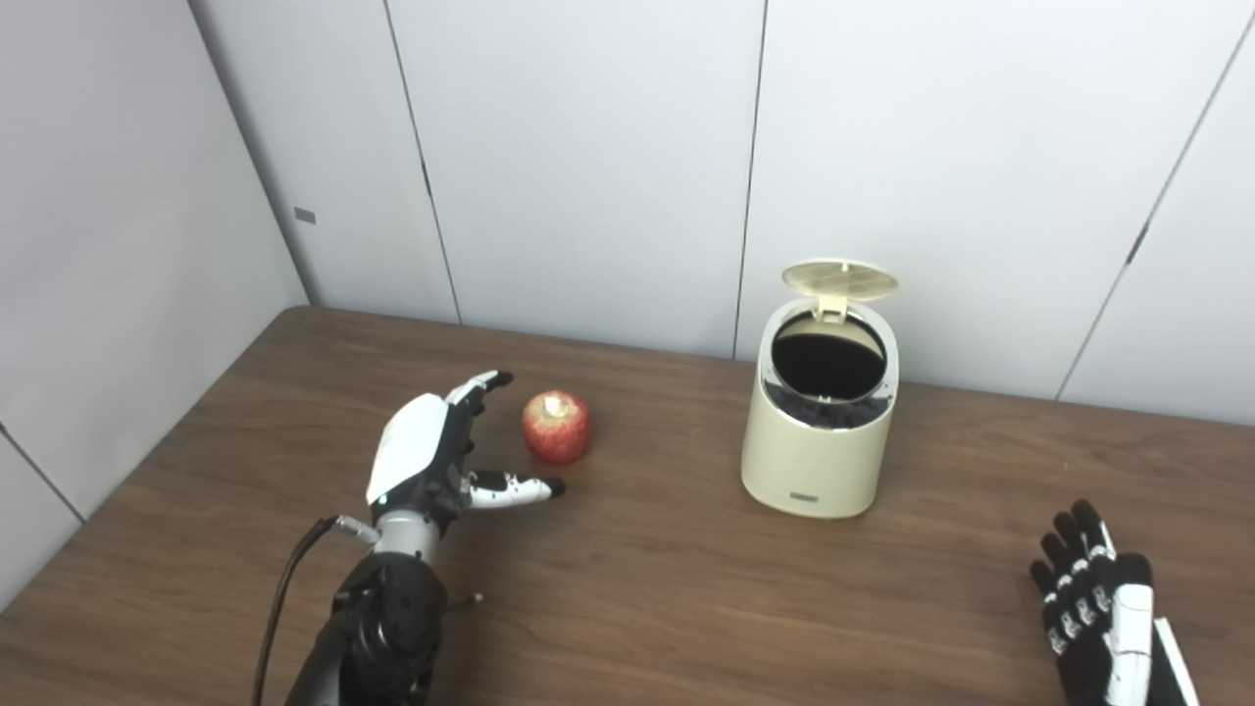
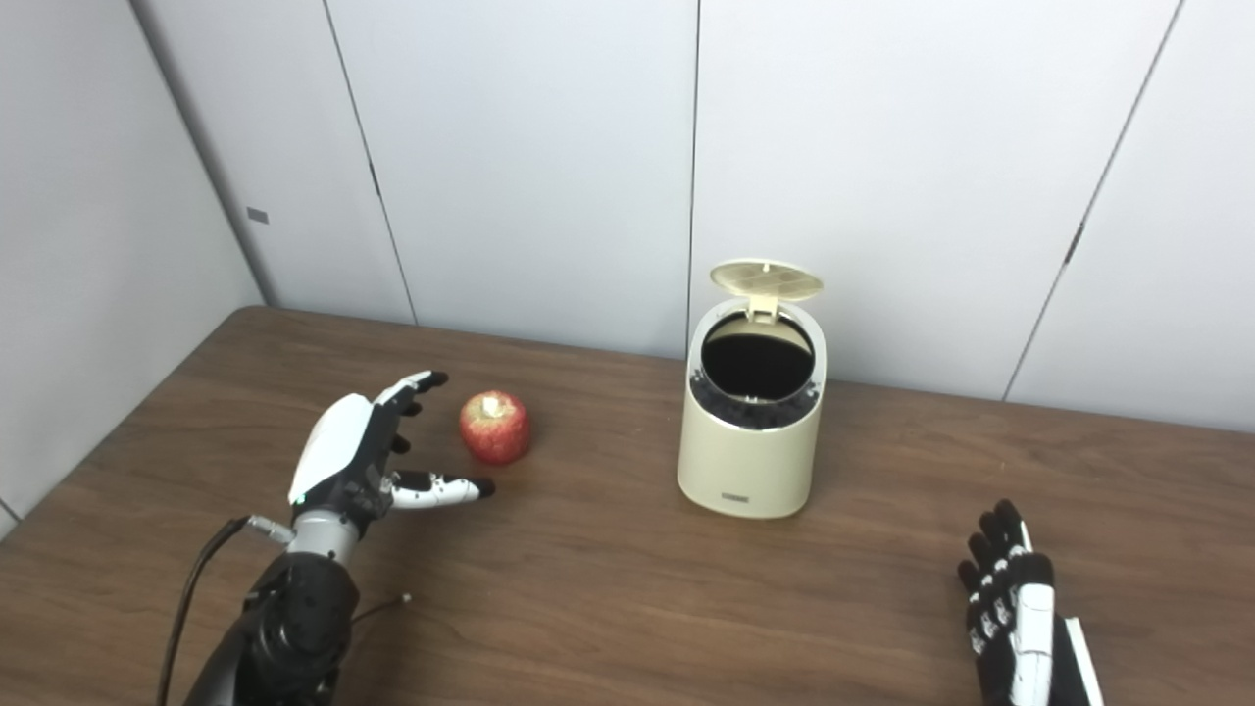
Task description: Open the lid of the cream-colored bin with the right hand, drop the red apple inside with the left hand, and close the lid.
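Note:
The cream-colored bin (image 1: 819,441) stands upright on the brown table, right of centre. Its round lid (image 1: 840,278) is flipped up at the back, and the dark inside shows. The red apple (image 1: 556,427) sits on the table to the left of the bin. My left hand (image 1: 436,456) is open, fingers and thumb spread, just left of the apple and apart from it. My right hand (image 1: 1093,598) is open and empty, low at the front right, well clear of the bin (image 2: 750,441).
The wooden table (image 1: 667,588) runs to grey wall panels at the back and on the left. A black cable (image 1: 279,608) trails from my left wrist. Bare tabletop lies between the apple (image 2: 495,427) and the bin.

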